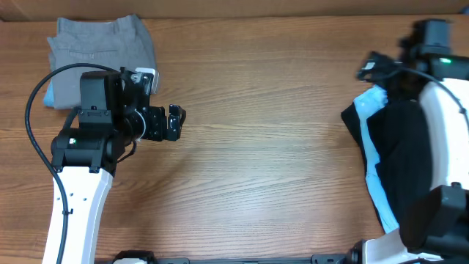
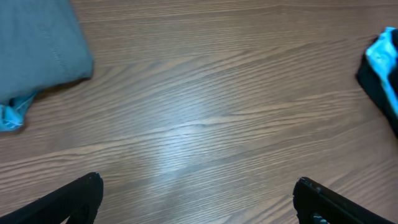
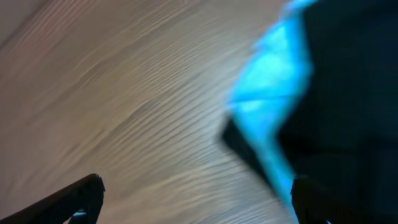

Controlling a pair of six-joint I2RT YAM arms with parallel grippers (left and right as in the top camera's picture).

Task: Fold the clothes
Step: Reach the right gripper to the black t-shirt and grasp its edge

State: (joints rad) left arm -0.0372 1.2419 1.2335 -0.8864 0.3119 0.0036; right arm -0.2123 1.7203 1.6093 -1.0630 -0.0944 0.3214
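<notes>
– Black, limp and rumpled: that is the black T-shirt (image 1: 399, 169), heaped at the right edge of the table (image 1: 278, 147), partly under my right arm.

– Just the one garment?

– No. A light blue T-shirt (image 1: 370, 158) is bunched with it, showing as a bright, creased band along the heap's left side. Both are soft cloth with no firm outline. The table under them is brown wood with long, wavy grain.

– Where are your claws?

– My right claw (image 3: 196, 196) has its jaws spread wide and holds nothing. Its wrist view is blurred. The blue fold and the dark cloth fill the right half of it, bare wood fills the left. One finger sits in front of the dark fabric, the other over the wood. The claw is not touching the cloth.

– And the left?

– My left claw (image 2: 198, 190) is also wide apart and empty, above bare wood. It is well away from the heap, across the table. Only a corner of black and blue shows at the far right of its wrist view.

– Anything near it?

– The grey trousers (image 1: 102, 48), folded into a flat, squarish block at the far left corner, just beside my left arm. A light blue scrap (image 2: 12, 115) pokes out from under their edge.
</notes>
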